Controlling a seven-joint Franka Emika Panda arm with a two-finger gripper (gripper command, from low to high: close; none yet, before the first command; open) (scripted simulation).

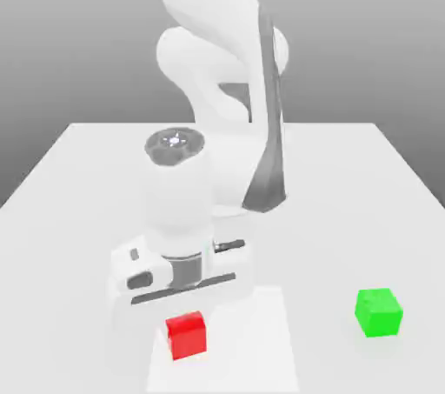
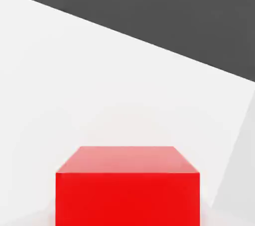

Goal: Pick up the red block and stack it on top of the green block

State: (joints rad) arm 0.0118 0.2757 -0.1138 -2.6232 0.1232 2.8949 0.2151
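Observation:
The red block point(image 1: 187, 337) rests on the white table point(image 1: 348, 175) near its front edge, and it looms close in the hand view point(image 2: 128, 185). My gripper point(image 1: 186, 323) hangs straight down over it, the white hand just above the block's top. The jaws are shut on the red block, which still sits on the table. The green block point(image 1: 379, 312) stands on the table to the exterior view's right of the red one, well apart from it, with nothing on top.
The arm's white base and links point(image 1: 217, 79) rise behind the hand at the table's middle. The table's far edge meets a dark grey background point(image 2: 174, 10).

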